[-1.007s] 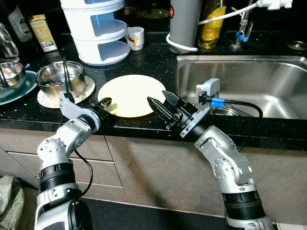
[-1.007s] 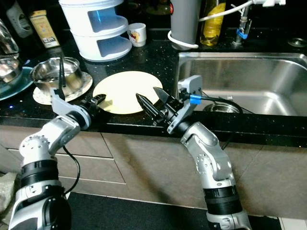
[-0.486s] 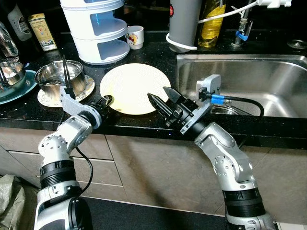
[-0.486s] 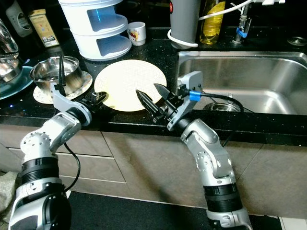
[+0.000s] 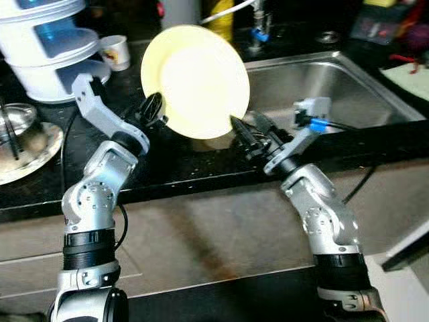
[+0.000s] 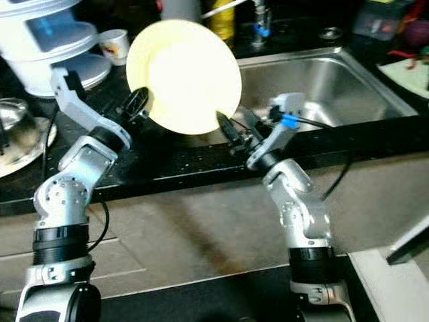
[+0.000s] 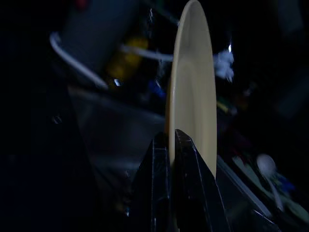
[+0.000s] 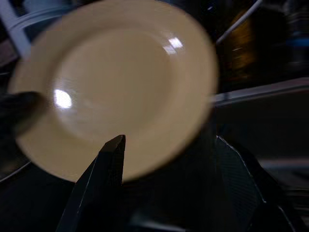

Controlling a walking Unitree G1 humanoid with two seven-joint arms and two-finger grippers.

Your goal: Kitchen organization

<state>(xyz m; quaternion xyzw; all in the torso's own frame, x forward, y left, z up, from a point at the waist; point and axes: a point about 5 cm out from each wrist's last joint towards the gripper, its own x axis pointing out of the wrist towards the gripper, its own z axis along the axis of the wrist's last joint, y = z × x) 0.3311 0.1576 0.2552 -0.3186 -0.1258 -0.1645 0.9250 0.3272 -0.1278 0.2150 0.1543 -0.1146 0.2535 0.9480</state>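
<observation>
The plate [image 5: 196, 80] stands on edge above the counter [image 5: 167, 168], pinched at its rim by the left gripper [image 5: 153, 109], and blocks the way between the tiered stand [image 5: 47, 47] and the sink [image 5: 315, 87]. The right gripper [image 5: 249, 134], fingers apart, sits just beneath it. The sink basin lies open.

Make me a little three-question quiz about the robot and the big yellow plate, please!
1. True or false: the round pale yellow plate lies flat on the black counter.
2. Which gripper pinches the plate's rim? A) left gripper B) right gripper
3. Fill in: to the right of the plate sits a stainless steel ____.

Key: 1 false, it is lifted up on edge. 2 A; the right gripper is open just below the plate. 3 sink.
</observation>
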